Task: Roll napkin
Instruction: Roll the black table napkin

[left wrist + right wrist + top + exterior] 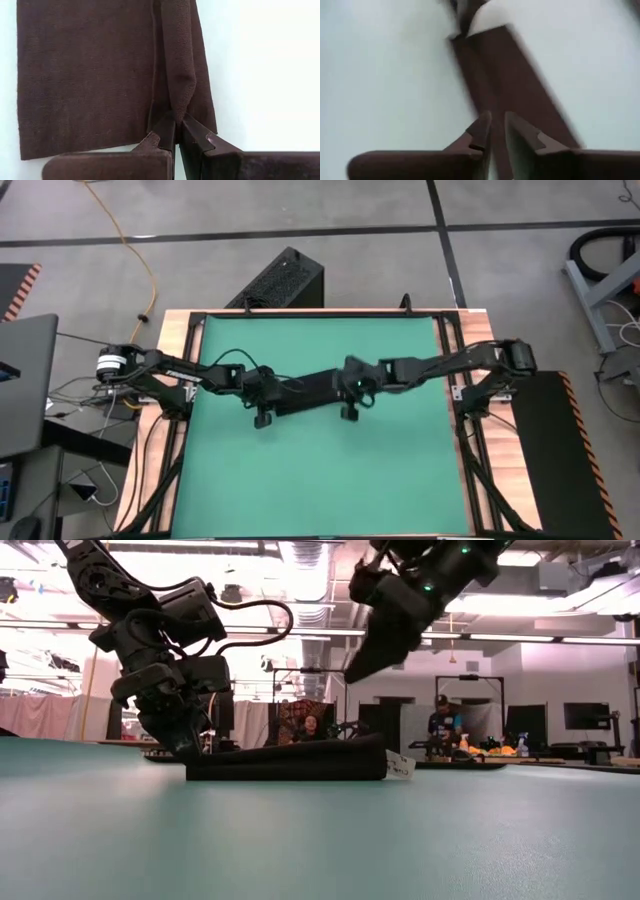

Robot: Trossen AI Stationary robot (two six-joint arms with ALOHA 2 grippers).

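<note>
The black napkin [310, 392] lies on the green mat as a long folded strip, low and flat in the low view [290, 762], with a white tag [400, 767] at its right end. My left gripper [268, 395] is down at the strip's left end [185, 750]. In the left wrist view it [177, 125] is shut on a raised fold of the cloth [85, 75]. My right gripper [352, 388] hangs above the strip's right end, off the cloth [358, 668]. In the right wrist view its fingers [495, 125] are slightly open and empty over the napkin [520, 75].
The green mat [320, 480] has bare room in front of and behind the napkin. A rigid black box with vent slots [280, 280] stands on the floor beyond the table's far edge. Two people [440, 720] are far back in the room.
</note>
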